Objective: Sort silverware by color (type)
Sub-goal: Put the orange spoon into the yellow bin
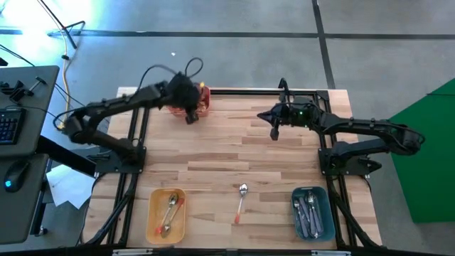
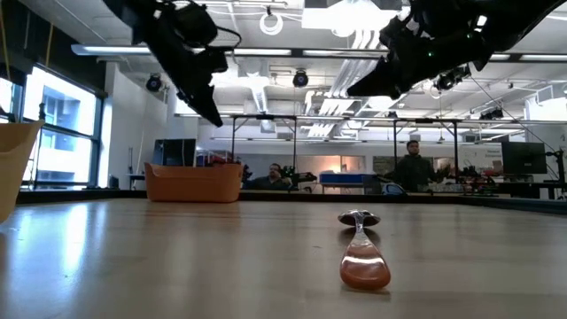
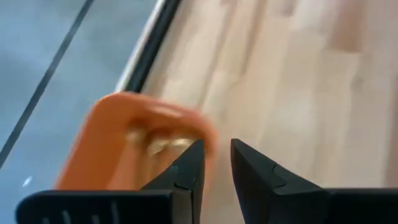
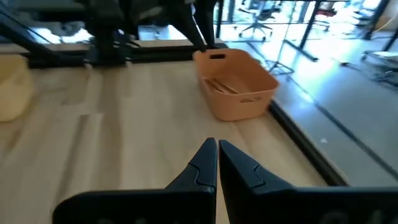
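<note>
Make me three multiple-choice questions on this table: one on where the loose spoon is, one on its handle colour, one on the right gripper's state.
1. The loose spoon lies: A in a gripper; B on the table between the yellow bin and the teal bin; C on the floor.
2. Its handle is: A purple; B gold; C orange-red.
3. The right gripper is: A shut, empty; B wide open; C holding a spoon.
Answers: B, it rests on bare wood; C, seen from above; A, its fingertips meet with nothing between.
</note>
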